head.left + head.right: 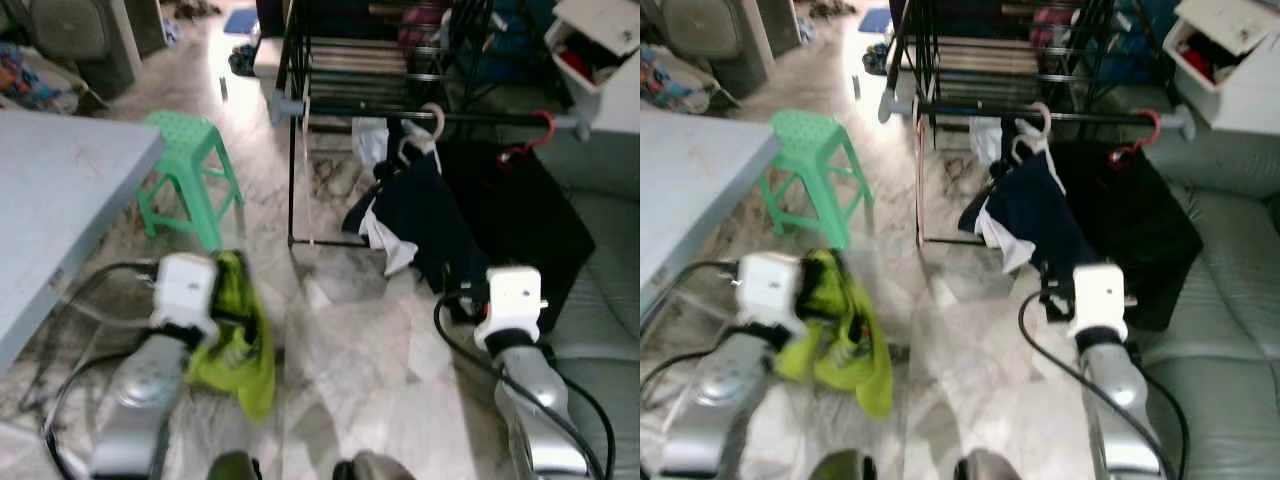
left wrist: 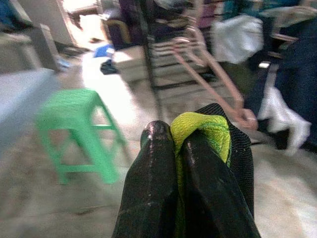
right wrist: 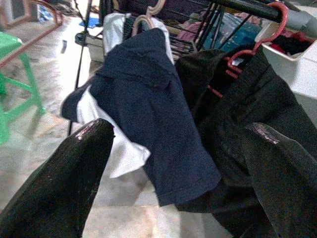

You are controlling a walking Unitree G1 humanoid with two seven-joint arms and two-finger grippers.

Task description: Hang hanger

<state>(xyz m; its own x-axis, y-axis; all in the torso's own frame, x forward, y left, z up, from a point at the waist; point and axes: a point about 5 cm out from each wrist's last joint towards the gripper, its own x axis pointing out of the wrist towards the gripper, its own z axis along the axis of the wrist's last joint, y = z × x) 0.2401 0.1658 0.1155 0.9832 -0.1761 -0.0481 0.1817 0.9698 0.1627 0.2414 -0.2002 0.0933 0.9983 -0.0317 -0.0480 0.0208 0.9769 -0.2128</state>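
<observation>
We see the lime-green garment (image 1: 237, 345) hanging from our left gripper (image 2: 190, 144), whose fingers (image 2: 153, 183) pinch together on the fabric, low at 7 o'clock; no hanger in it can be made out. The clothes rail (image 1: 400, 113) crosses at 1 o'clock, carrying a navy garment (image 1: 425, 215) on a pale hanger (image 1: 432, 122) and a black garment (image 1: 515, 215) on a red hanger (image 1: 528, 135). Our right gripper (image 3: 178, 131), fingers spread wide apart and empty, faces both. Green stool (image 1: 190, 170) at 10 o'clock, grey table (image 1: 60, 190) beyond it at 9 o'clock
</observation>
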